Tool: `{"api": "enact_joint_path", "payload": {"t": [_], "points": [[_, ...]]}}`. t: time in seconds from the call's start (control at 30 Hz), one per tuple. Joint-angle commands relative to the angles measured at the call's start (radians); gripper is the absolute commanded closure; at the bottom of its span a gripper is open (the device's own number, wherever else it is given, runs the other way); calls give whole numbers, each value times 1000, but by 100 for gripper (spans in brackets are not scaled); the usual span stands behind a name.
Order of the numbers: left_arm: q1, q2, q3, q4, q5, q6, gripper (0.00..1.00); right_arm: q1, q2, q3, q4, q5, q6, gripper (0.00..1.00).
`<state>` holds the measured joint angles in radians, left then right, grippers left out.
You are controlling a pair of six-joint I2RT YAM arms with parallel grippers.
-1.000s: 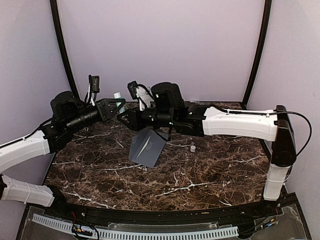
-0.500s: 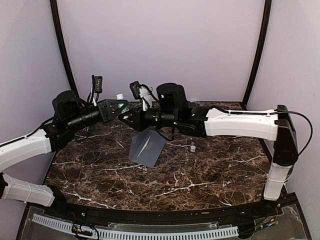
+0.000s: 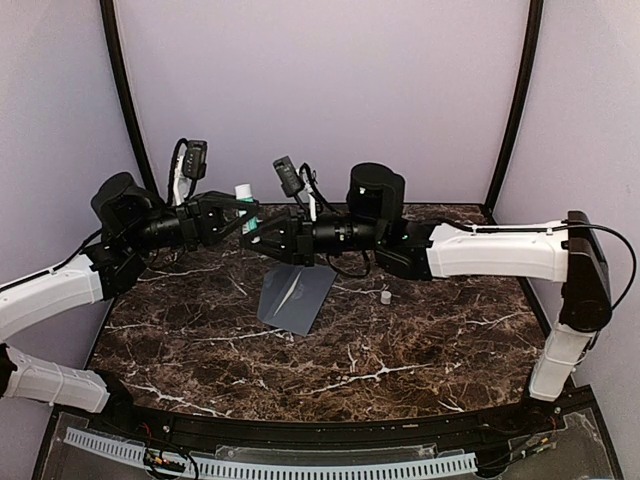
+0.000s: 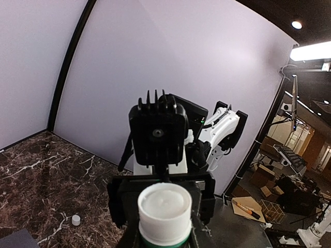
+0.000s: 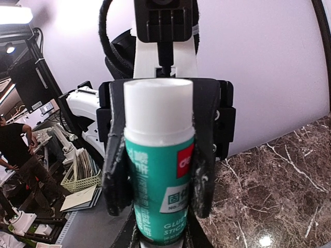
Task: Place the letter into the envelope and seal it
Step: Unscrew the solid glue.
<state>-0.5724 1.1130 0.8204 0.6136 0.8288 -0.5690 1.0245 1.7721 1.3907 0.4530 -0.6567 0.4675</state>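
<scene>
- Glue stick [image 5: 158,181], green-labelled with a white end, hangs in mid-air above the dark marble surface [image 3: 420,350], held between both arms.
- The left pincer [image 5: 160,150] is narrowed onto the tube, and the right pincer [image 4: 164,201] clamps it from the opposite side.
- The grey envelope [image 3: 293,298] lies flat on the surface below, touched by neither arm.
- The letter shows only as a white sliver in the envelope's open mouth and is probably already inside.
- Sealing appears to be what remains, with the flap yet to be glued and pressed.
- A small white cap [image 3: 385,296] sits near the envelope.
</scene>
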Motion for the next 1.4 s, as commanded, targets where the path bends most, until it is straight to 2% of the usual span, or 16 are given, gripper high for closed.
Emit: {"api": "enact_joint_path", "payload": {"t": [0.0, 0.03, 0.13, 0.2, 0.23, 0.3, 0.4, 0.57, 0.7, 1.37], "points": [[9, -1, 29, 42, 96, 0, 100, -16, -63, -19, 90, -58, 15, 88], [9, -1, 27, 42, 93, 1, 100, -15, -73, -22, 74, -33, 4, 87], [9, -2, 22, 39, 64, 8, 100, -15, -99, -42, 31, 48, -21, 62], [9, -7, 13, 39, 16, 13, 100, -16, -118, -54, -1, 129, -33, 43], [9, -14, 7, 41, -2, 14, 100, -16, -127, -57, -23, 167, -45, 37], [9, -27, -2, 43, -67, 20, 100, -17, -140, -64, -59, 241, -65, 29], [9, -41, -8, 41, -176, 25, 100, -15, -149, -72, -95, 300, -92, 25], [9, -47, 5, -35, -362, 38, 100, 1, -126, -25, -181, 358, -125, 24], [9, -43, 5, -65, -422, 41, 100, 28, -82, 33, -260, 445, -140, 29], [9, -2, 3, -42, -383, -5, 100, 70, 39, 146, -226, 501, -96, 49]]}}
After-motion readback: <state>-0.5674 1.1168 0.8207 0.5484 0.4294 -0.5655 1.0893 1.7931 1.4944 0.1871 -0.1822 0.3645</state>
